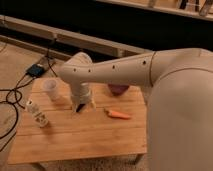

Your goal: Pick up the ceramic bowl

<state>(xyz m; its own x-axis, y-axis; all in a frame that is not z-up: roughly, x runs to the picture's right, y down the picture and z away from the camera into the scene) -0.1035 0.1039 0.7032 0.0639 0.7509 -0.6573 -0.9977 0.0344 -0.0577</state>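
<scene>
Camera view, one arm over a wooden table (75, 145). Nearest the viewer, the pale arm (115, 70) is filling the right foreground and reaching leftward across the tabletop.

A small white object (37, 115), its kind unclear, is standing upright to the gripper's left on the near part of the table. A carrot (119, 114) is lying to the gripper's right, slightly nearer the viewer.

The gripper (80, 106) is pointing down and hanging well above the boards, between the two. It is partly open, and nothing is showing in its grasp.

A translucent plastic cup (51, 89) is standing upright just beyond and left of the gripper. The ceramic bowl (119, 90), dark maroon, is sitting beyond and right of the gripper, apart from it and partly hidden under the arm. Cables (12, 97) and a blue box (36, 70) are lying on the floor past the table's far left edge.

Judged risks:
- The gripper is standing nearer the cup than the bowl, and closing here would be taking nothing.
- A sweep rightward toward the bowl could be nudging the carrot.
- The bowl's glossy rim may be slipping from a shallow pinch.
</scene>
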